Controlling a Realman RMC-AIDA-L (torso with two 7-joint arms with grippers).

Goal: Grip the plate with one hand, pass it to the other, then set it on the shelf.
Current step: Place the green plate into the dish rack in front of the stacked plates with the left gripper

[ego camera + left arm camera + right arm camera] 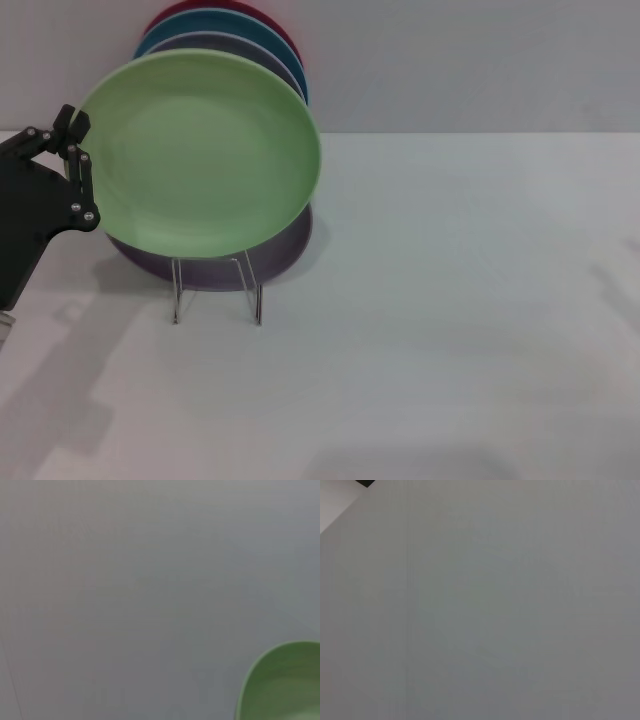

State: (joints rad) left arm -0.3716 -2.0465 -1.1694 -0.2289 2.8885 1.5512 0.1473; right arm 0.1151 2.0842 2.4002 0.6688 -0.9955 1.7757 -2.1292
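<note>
The pale mint-green plate (205, 150) stands nearly upright, facing me, at the front of the metal wire plate rack (256, 292) at the table's back left. Its lower edge hangs above the rack's thin legs. My left gripper (78, 128), black, is at the plate's left rim, with one finger (72, 124) over the rim's front and the other visible just outside the rim, on its back side. The left wrist view shows only a curved piece of the plate (285, 685). My right gripper is out of view.
Behind the mint plate, a lilac plate (285, 250), a blue plate (170, 38) and a red plate (200, 8) stand in the same rack. The white table (450, 330) stretches to the right and front. A pale wall rises behind.
</note>
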